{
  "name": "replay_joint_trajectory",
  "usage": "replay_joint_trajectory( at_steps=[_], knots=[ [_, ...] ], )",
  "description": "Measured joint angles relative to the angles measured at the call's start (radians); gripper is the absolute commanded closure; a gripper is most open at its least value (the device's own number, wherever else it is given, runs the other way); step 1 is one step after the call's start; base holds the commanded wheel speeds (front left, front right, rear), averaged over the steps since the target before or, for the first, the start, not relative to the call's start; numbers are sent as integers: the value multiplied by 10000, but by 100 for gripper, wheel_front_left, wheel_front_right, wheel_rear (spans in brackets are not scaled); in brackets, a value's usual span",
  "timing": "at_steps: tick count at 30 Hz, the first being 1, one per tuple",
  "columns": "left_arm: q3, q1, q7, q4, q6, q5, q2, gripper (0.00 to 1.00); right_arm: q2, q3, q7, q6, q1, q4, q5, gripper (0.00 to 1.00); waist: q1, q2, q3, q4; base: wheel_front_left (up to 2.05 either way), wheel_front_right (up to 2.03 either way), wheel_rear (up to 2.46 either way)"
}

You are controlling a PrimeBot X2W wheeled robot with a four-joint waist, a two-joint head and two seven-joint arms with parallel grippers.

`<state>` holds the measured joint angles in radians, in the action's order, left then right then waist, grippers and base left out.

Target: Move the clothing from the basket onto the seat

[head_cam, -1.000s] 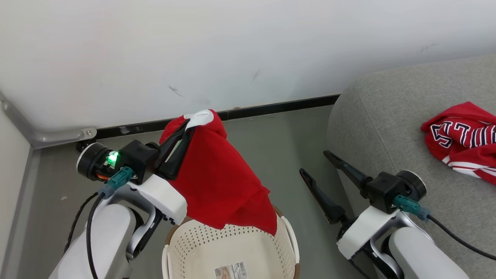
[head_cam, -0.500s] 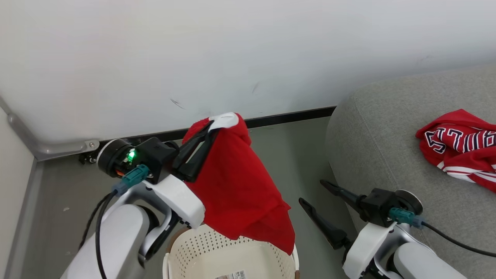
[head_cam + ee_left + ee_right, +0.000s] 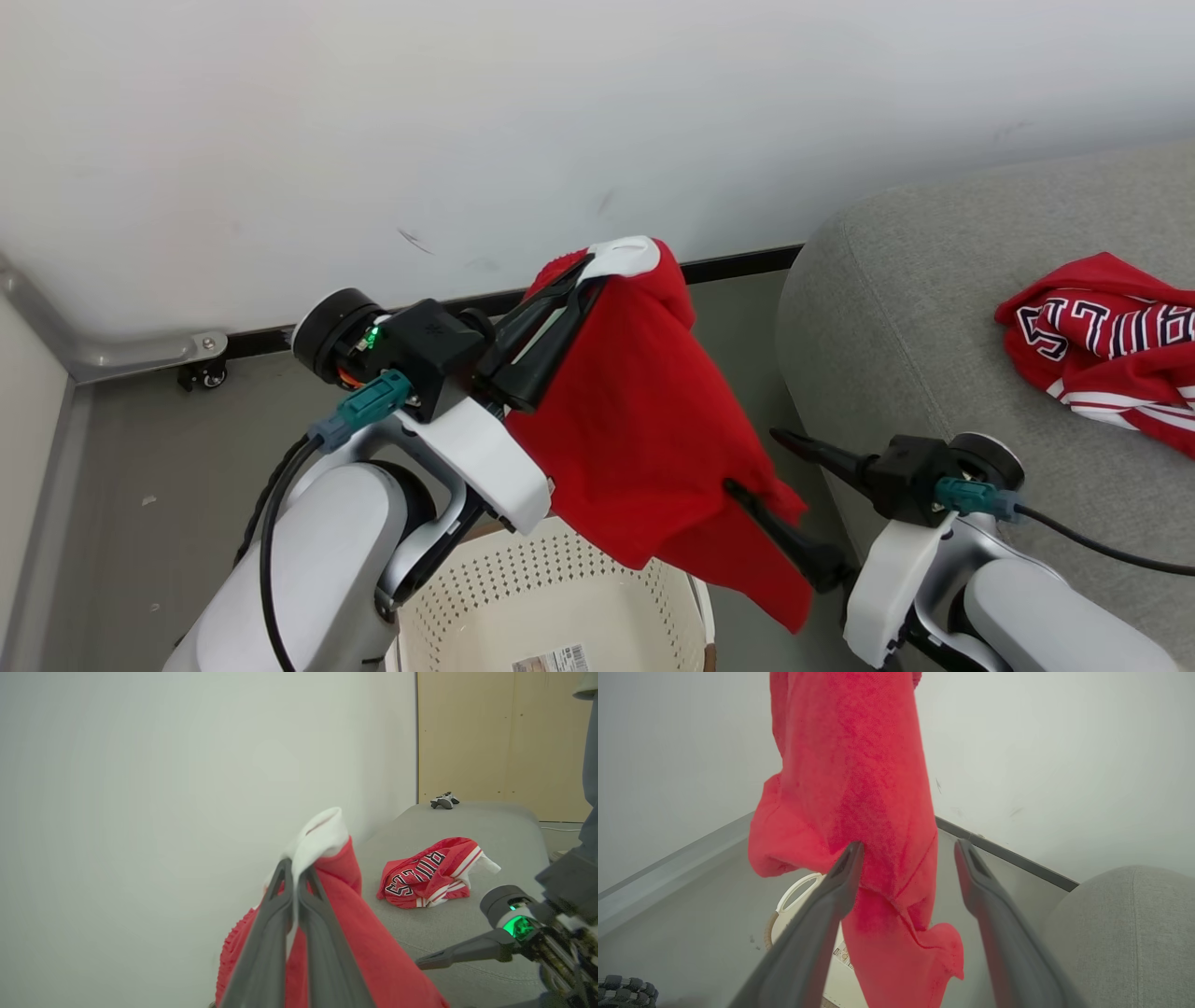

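Elements from largest to smallest. A white painted wall (image 3: 560,112) stands behind and a grey floor (image 3: 168,448) lies below. The large rounded grey fabric seat (image 3: 934,308) is at my right. The cream perforated plastic basket (image 3: 485,597), with a paper label (image 3: 551,661) on its bottom, stands on the floor between my arms.

A plain red garment (image 3: 644,411) hangs from my left gripper (image 3: 586,266). It is lifted clear above the basket, and its lower hem drapes near the seat's edge. My left fingers are pressed together on the garment's white trim (image 3: 627,254).

My right gripper (image 3: 752,459) has its fingers spread wide and grasps nothing. The hanging cloth falls just beyond them, and I cannot tell whether it touches the inner finger.

A second red garment (image 3: 1111,336), with black-and-white lettering and white stripes, lies crumpled on the seat top. A small grey game controller (image 3: 444,800) rests at the seat's far end.
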<state>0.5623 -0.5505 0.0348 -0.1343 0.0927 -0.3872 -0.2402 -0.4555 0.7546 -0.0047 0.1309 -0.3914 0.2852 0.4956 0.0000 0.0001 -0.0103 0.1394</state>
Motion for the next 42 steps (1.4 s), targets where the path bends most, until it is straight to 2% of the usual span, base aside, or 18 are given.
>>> replay_joint_trajectory(
  at_steps=[12, 35, 36, 38, 39, 41, 42],
  knots=[
    [270, -314, -184, 198, 58, -75, 217, 100, -506, 917, 46, 0, -827, -52, 621, 0, 0, 0, 19, 57, 0, 0, 0],
    [744, -482, -360, 288, 142, -176, 477, 100, -487, 3400, -144, 0, -2261, 318, 1565, 0, 0, 0, 167, -357, 0, 0, 0],
    [748, -482, -376, 286, 142, -201, 477, 100, -453, 3486, -174, 0, -2317, 378, 1565, 12, 1, 0, 168, -371, 0, 0, 0],
    [746, -482, -412, 280, 142, -244, 472, 100, -364, 3632, -288, 0, -2417, 493, 1569, 51, 0, 0, 167, -389, 0, 0, 0],
    [746, -482, -435, 278, 142, -244, 472, 100, -303, 3689, -328, 0, -2484, 537, 1570, 57, 0, 0, 164, -394, 0, 0, 0],
    [748, -482, -435, 276, 142, -245, 474, 100, -157, 3793, -508, 0, -2592, 696, 1572, 76, 0, 0, 156, -401, 0, 0, 0],
    [748, -482, -437, 272, 142, -247, 474, 100, -107, 3848, -577, 0, -2648, 756, 1599, 90, 0, 0, 151, -405, 0, 0, 0]
  ],
)
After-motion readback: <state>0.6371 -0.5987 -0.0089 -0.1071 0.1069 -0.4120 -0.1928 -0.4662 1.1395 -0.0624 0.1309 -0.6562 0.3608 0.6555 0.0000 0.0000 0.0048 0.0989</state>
